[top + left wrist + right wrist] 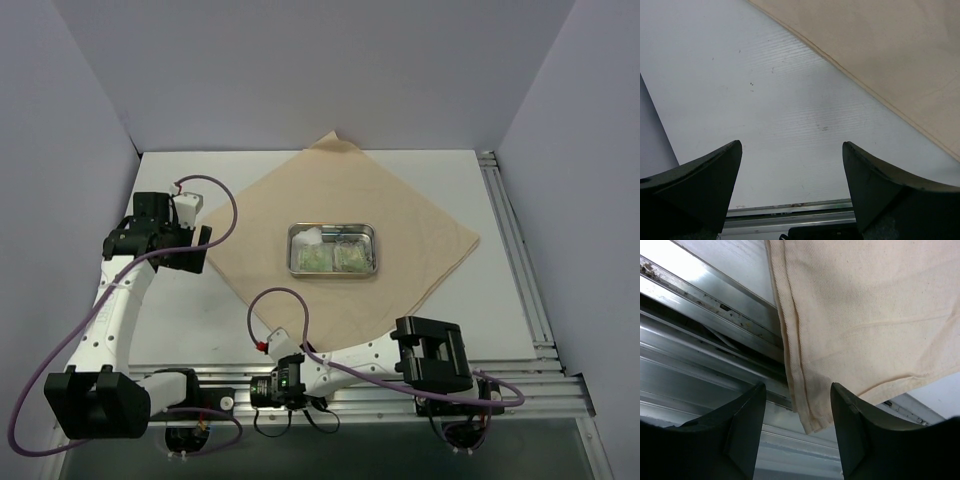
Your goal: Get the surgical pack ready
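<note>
Right pincer (pixel 797 386) was held apart, with the near corner of the cloth (pixel 865 315) lying between its jaws, not yet pinched. Left pincer (pixel 791 143) was held wide apart over bare tabletop (pixel 765 100), beside the cloth's left edge. The cloth was spread over the tabletop's middle, with the tray (pixel 331 226) at its centre. If only the thin hem were caught, the corner could be lost. If it were pulled hard, the tray could be dragged or tipped.
</note>
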### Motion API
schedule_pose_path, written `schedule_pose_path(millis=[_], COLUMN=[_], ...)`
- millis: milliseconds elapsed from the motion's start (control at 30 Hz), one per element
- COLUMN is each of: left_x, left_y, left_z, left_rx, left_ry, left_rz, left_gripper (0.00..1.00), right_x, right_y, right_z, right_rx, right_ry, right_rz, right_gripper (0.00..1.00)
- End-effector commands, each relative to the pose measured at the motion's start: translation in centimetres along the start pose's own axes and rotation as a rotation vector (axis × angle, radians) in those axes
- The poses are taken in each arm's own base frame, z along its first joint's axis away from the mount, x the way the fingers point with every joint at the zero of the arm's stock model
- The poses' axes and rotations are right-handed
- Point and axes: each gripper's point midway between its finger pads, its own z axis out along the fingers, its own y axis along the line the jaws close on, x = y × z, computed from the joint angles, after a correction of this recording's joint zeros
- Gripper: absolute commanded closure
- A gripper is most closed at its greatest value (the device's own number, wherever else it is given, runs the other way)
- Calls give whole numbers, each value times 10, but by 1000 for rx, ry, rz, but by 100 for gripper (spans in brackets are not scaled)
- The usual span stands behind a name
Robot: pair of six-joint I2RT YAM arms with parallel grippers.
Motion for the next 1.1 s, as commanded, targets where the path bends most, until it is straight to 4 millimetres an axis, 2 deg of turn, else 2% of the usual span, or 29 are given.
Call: schedule_pose_path(millis=[0, 133, 333, 533, 700, 733, 1000, 1067], left_x=[-4, -3, -3, -3, -2, -2, -4, -3], left_y=[4, 4, 4, 4, 4, 4, 4, 4], left_z=[-2, -1, -1, -1, 1, 1, -3, -2], left_rx=[-11, -11, -12, -12, -12, -12, -11, -10], left_ry=[-18, -18, -20, -20, -15, -15, -28, -23], left_rz=[6, 7, 9, 12, 17, 17, 18, 18], left_gripper=[9, 9, 9, 9, 9, 9, 9, 9], right_x=[-9, -30, -31, -26, -32, -32, -18, -17], right_y=[-59, -50, -53, -40, 0, 2, -27, -29], right_z=[18, 4, 10, 15, -9, -12, 3, 9], right_rx=[218, 166, 182, 126, -42, -61, 45, 74], right_ry=[-24, -79, -75, -60, -104, -105, -67, -65], right_rz=[-23, -8, -30, -32, -94, -90, -68, -80], right_gripper=[52, 52, 53, 53, 50, 48, 47, 49])
